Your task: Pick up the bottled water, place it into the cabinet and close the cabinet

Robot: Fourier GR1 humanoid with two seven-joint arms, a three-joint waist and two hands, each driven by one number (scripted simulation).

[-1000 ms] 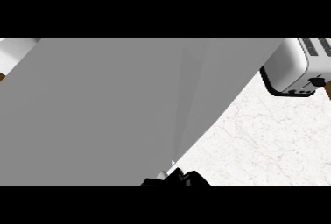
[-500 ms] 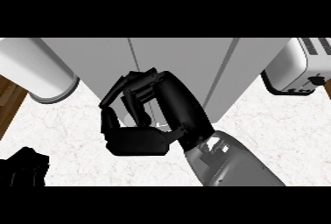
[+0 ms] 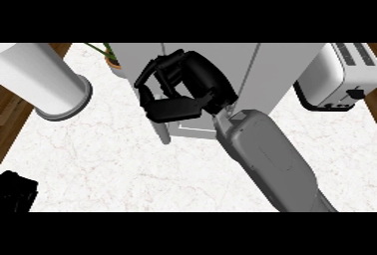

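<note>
The right hand [image 3: 180,92] is positioned at centre, against the front of the grey cabinet [image 3: 283,69] at the far side of the counter [image 3: 132,169]. Its fingers are clenched inward with the thumb beneath them, and it covers the upper part of the vertical handle [image 3: 166,133]; whether the handle is grasped cannot be told. The grey right forearm [image 3: 269,159] enters from the near right. The cabinet front presents as a flat face with two vertical lines, one on either side of the hand. The bottled water cannot be located in this view. The left hand [image 3: 16,191] shows at the near left edge; whether it is released or clenched cannot be told. A white cylinder [image 3: 40,74] stands far left, a plant [image 3: 110,56] beside the cabinet, and a toaster [image 3: 331,74] far right.
</note>
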